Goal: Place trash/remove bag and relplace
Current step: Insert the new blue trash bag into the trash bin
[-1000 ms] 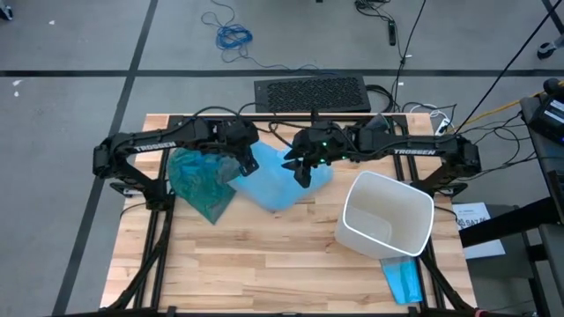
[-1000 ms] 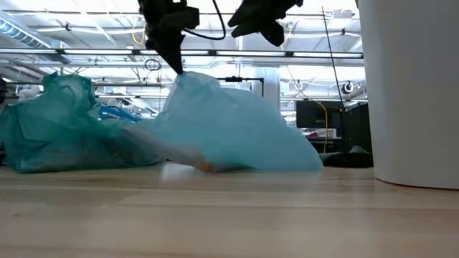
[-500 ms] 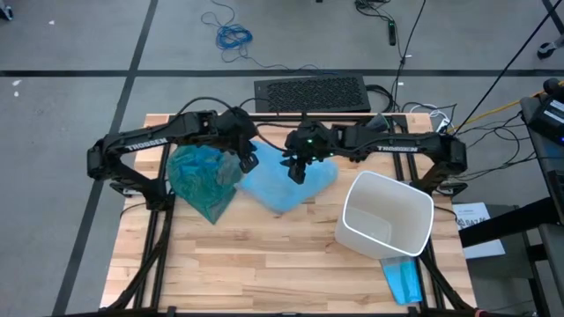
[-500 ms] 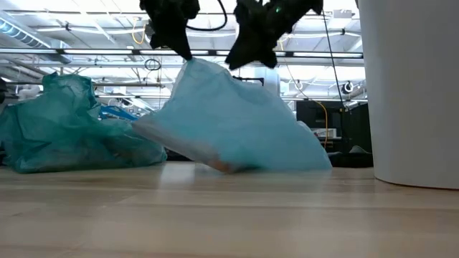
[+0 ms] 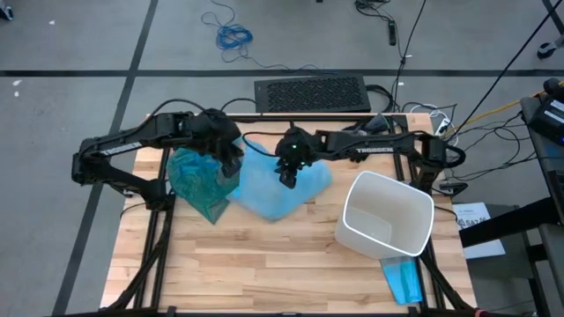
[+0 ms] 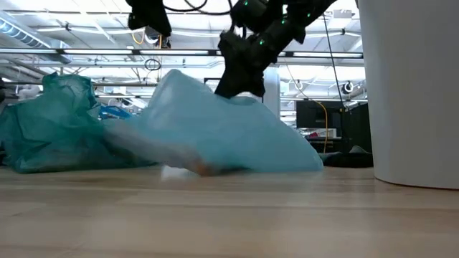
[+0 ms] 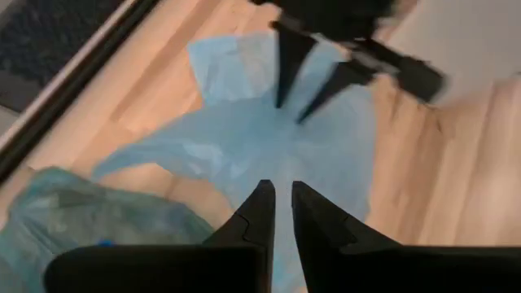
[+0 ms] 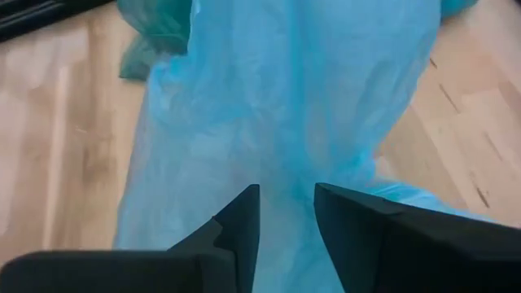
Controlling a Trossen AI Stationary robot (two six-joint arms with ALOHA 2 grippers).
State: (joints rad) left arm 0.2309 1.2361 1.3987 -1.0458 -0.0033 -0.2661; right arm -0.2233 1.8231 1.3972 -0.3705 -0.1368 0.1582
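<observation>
The crinkly teal-green bag (image 5: 198, 180) lies heaped at the table's left (image 6: 57, 129). Against its right side rests a paler sky-blue plastic bag (image 5: 273, 189), humped up on the wood (image 6: 222, 136). My left gripper (image 7: 281, 199) hangs above the seam between the two bags (image 5: 233, 165), well clear of both, with a narrow gap between its fingers and nothing in it. My right gripper (image 8: 285, 203) is open and slants down onto the top of the pale bag (image 6: 235, 87). The trash is hidden. My right gripper's open fingers (image 6: 231, 84) reach the upper surface of the pale bag (image 8: 285, 146) near its far top, slanting down from the right. No plastic shows pinched between them. Whether the fingertips touch the plastic I cannot tell.
A white bin (image 5: 352, 198) stands at the table's right, tall in the low view (image 6: 412, 93). A small flat folded blue sheet (image 5: 401, 280) lies near the front right corner. A black perforated mat (image 5: 310, 92) sits behind the table's far edge. Bare wood lies along the near side.
My left gripper has come off the pale bag's peak, risen, and drawn back toward the table's left. The peak has sunk and slumped leftward. My right gripper has come down and leftward onto the bag's top.
</observation>
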